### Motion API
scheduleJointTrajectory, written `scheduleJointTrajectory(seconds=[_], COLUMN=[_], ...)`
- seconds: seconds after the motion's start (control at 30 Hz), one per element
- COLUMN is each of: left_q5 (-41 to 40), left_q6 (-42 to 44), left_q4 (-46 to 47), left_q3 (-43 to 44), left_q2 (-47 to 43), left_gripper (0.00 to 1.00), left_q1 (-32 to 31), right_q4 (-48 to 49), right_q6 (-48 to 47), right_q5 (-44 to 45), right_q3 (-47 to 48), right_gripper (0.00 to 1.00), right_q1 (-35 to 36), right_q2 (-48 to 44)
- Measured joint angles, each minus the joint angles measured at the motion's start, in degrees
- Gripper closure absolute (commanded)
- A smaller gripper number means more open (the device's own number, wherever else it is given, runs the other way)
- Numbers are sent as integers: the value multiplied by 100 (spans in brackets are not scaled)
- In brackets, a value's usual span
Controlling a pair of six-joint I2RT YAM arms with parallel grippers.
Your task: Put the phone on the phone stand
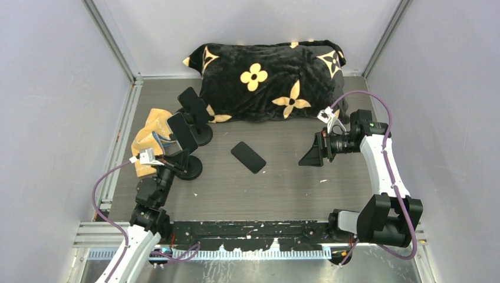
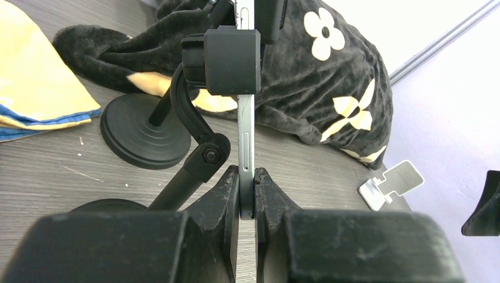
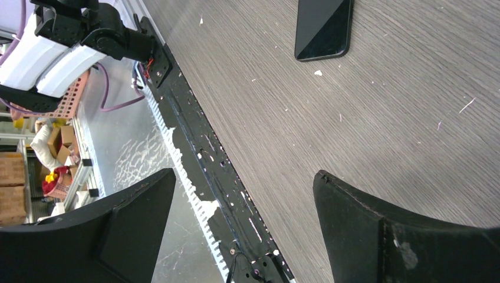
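I am clamping the left gripper point(image 2: 246, 175) on the phone point(image 2: 246, 138) in its stand point(image 2: 227, 62), while the right gripper point(image 3: 244, 174) is hovering, fingers apart.

Top camera looks down on the flat phone point(image 1: 248, 157); low right wrist camera shares it; left wrist close-up, leftward.

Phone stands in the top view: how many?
2. Both at left: the near stand by the left gripper, which pinches the phone clamped in it; the far stand just behind, beside the black pillow. None look hidden.
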Motion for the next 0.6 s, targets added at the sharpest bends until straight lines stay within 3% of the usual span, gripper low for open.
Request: scheduleJointTrajectory(seconds=[0.37, 0.6], left_q5=[-269, -321], left_q6=[-96, -166], left_q4=[-501, -964], left_q3=[46, 120], left_q2=[-376, -654], left_gripper=[97, 84], left_q1=[0, 0], right_q4=[-2, -2], right_q6=[-2, -2], right_q5=[-2, 0], right_q3=[0, 0], right_gripper=[8, 8], right_q1=[0, 0], right_q2=[0, 0])
